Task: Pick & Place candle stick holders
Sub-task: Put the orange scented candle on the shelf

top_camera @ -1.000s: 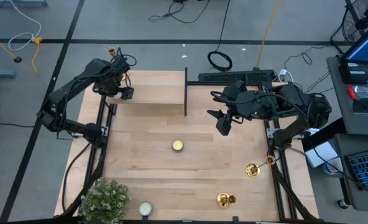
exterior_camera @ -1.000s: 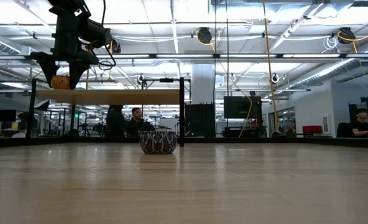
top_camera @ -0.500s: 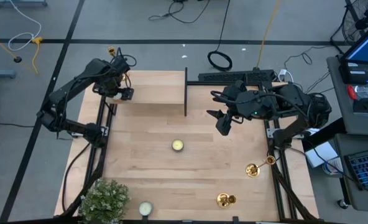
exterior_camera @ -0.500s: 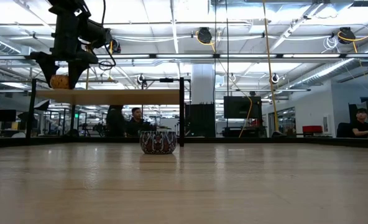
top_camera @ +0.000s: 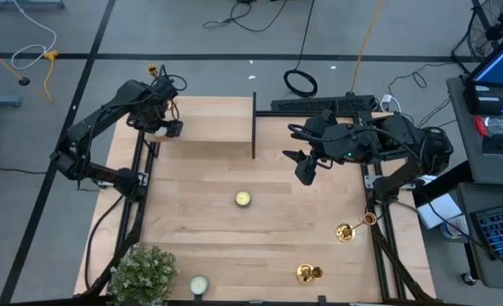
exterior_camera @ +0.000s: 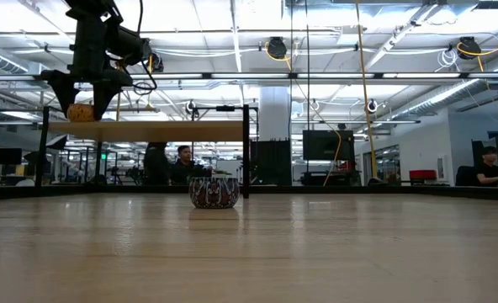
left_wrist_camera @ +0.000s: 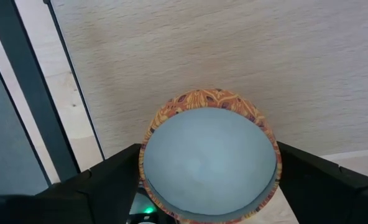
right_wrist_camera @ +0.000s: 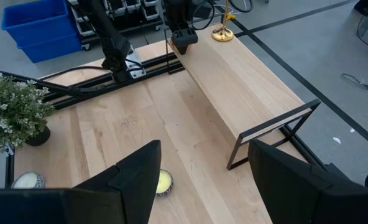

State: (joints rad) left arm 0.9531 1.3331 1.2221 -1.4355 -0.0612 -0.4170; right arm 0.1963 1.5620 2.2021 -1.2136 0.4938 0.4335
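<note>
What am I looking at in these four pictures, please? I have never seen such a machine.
These are two robot arms at a wooden table. One picture looks down from above, one looks level across the tabletop, two come from wrist cameras. The left end effector holds a small round candle in a patterned tin, over the raised shelf. The right end effector hangs open and empty. One brass candlestick stands at the shelf's corner; two more candlesticks are near the table's right edge. Two small candles and a plant are there too.
</note>
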